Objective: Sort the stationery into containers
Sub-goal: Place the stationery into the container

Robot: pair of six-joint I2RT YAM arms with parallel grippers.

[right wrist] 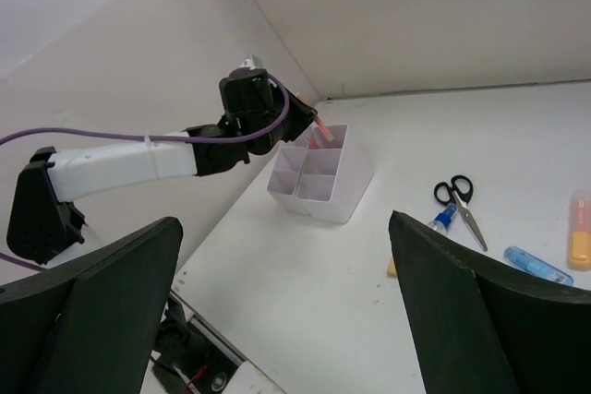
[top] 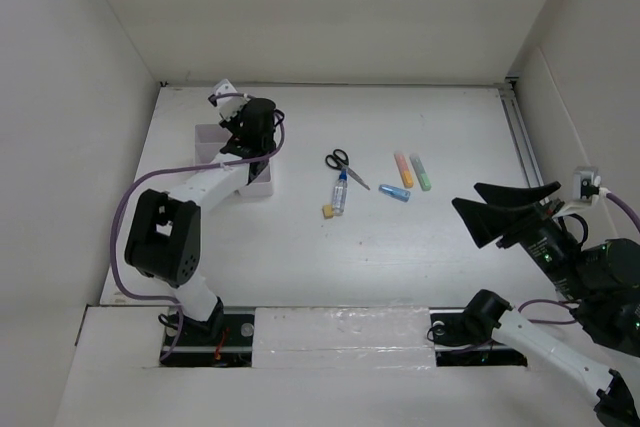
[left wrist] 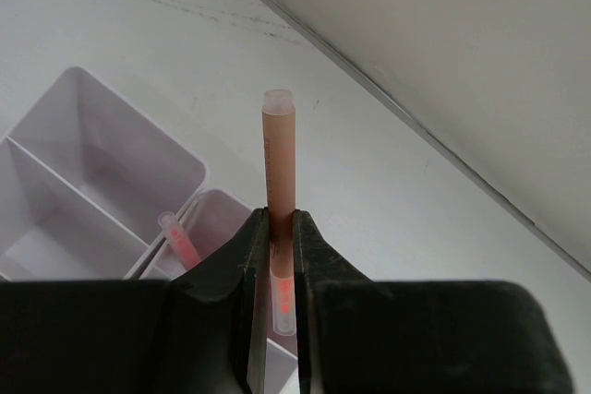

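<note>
At 10 o'clock on the white tabletop (top: pixel 420 267), the left claw (left wrist: pixel 280 237) is hanging over the white translucent plastic organizer of small rectangular compartments (left wrist: pixel 55 163). Its jaws are pressing together on a thin red-pink pen (left wrist: pixel 279 154), whose pale capped end is pointing away from the wrist camera. A second red-pink pen (left wrist: pixel 180 237) is leaning inside one compartment, at 8 o'clock from the held one.

Near the tabletop's centre, the small black-handled scissors (top: pixel 345 165) are lying with handles toward 10 o'clock and blades toward 4 o'clock. The clear blue-capped bottle (top: pixel 340 190) is lying just beside them at 6 o'clock, cap toward 12 o'clock. The tiny yellow eraser cube (top: pixel 326 212) is sitting just beside the bottle's base at 7 o'clock.

The stubby blue marker (top: pixel 394 193) is lying at 3 o'clock from the bottle. The stubby orange marker (top: pixel 403 169) and stubby green marker (top: pixel 421 172) are lying side by side at 1 o'clock from it.

At 4 o'clock, the right claw (top: pixel 465 194) is hovering with jaws wide apart, gripping nothing, well apart from the stationery.
</note>
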